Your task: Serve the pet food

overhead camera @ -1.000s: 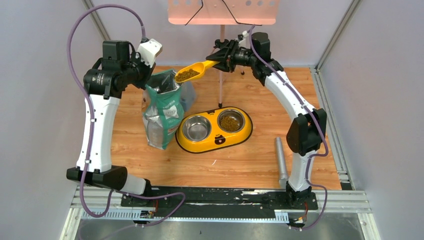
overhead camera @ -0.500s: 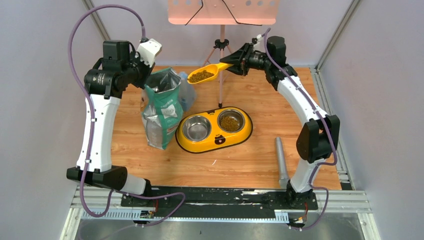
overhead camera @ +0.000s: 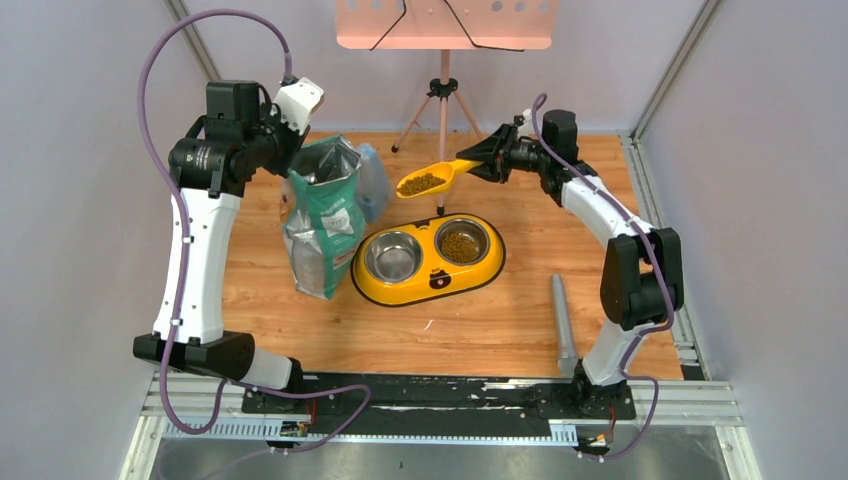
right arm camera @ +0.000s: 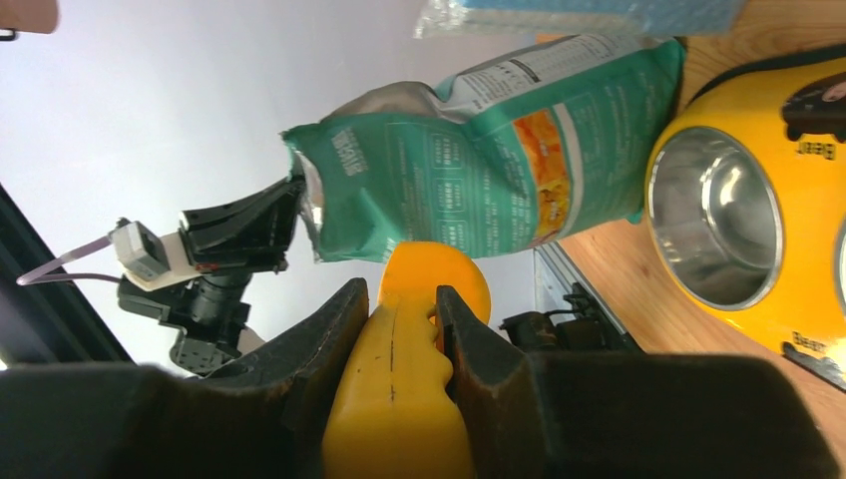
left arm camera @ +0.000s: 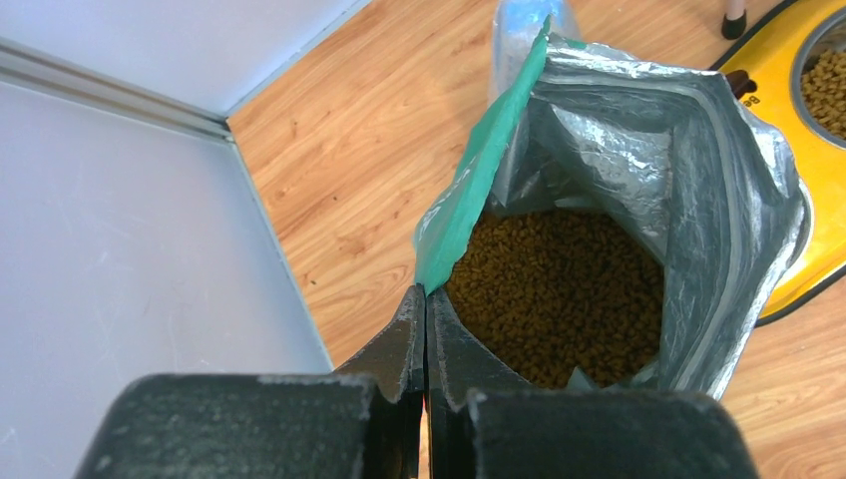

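The pet food shows as brown kibble heaped in the orange-yellow scoop [overhead camera: 423,183], filling the open bag [left arm camera: 559,289], and lying in the feeder's right bowl [overhead camera: 460,245]. My right gripper [right arm camera: 399,294] is shut on the scoop's handle [right arm camera: 394,399] and holds the scoop level in the air just behind the yellow double-bowl feeder [overhead camera: 428,285]. The feeder's left steel bowl [overhead camera: 392,257] is empty. My left gripper [left arm camera: 426,291] is shut on the rim of the green-and-white bag [overhead camera: 325,215], which stands upright and open left of the feeder.
A tripod [overhead camera: 441,100] with a pink tray on top stands at the back, one leg just behind the feeder. A clear plastic packet [overhead camera: 376,180] lies behind the bag. A metal cylinder [overhead camera: 562,320] lies at the front right. Walls close in on both sides.
My right gripper has carried the filled scoop to the right and down, from over the bag's mouth to just behind the feeder. The left arm and the bag have not moved.
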Controlling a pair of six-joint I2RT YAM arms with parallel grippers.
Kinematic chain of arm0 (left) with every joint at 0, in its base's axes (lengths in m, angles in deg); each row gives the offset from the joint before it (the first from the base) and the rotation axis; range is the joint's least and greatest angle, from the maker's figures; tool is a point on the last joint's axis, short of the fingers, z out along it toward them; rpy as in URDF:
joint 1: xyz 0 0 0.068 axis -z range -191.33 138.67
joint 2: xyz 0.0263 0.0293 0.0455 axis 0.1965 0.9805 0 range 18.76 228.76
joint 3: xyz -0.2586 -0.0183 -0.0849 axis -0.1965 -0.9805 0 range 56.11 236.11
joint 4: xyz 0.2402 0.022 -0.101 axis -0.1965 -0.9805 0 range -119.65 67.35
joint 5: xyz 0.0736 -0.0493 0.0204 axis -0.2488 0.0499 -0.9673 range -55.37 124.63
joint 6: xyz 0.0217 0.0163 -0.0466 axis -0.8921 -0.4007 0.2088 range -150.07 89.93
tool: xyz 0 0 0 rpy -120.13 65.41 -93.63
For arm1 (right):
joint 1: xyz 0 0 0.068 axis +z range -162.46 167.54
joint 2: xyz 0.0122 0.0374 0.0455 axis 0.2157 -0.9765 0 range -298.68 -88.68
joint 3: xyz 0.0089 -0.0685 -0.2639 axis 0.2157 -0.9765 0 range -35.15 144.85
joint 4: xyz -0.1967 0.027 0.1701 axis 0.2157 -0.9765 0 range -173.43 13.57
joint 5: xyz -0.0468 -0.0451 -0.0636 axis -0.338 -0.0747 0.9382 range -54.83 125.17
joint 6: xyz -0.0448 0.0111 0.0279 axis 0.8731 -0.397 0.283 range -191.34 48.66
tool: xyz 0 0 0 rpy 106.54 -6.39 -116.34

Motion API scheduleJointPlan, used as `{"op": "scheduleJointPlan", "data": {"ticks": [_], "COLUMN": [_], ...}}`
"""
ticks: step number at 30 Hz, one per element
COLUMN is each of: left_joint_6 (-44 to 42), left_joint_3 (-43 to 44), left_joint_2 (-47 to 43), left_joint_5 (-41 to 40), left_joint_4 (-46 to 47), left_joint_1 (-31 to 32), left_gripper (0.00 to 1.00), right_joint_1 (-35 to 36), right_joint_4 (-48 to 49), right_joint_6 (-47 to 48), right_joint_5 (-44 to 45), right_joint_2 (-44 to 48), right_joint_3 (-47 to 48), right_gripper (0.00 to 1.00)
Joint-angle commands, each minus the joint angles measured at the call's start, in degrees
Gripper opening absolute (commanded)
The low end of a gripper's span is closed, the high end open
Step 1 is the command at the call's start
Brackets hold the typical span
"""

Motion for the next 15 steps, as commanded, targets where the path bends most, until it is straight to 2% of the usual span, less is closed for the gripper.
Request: {"op": "scheduleJointPlan", "data": {"ticks": [1, 8, 15], "left_joint_6": [-3.5, -2.5, -2.3], "left_joint_3": [2.0, 1.1, 0.1], "left_joint_2": [-1.7, -3.2, -4.7], "left_joint_5": [-2.4, -2.8, -2.9], "left_joint_4": [7.0, 9.6, 10.8], "left_joint_1": [-0.3, -0.3, -0.3], "left_gripper": [0.00, 0.00, 0.00], "right_joint_1": [-0.3, -0.4, 0.4], "right_joint_4": [8.8, 10.1, 4.8], "right_joint_6": [2.9, 12.7, 25.1], "right_joint_5": [-2.5, -3.0, -2.6], "right_joint_2": [1.5, -2.8, -6.7], "right_joint_3": [-3.9, -6.4, -4.9], "right_gripper": [0.00, 0.00, 0.00]}}
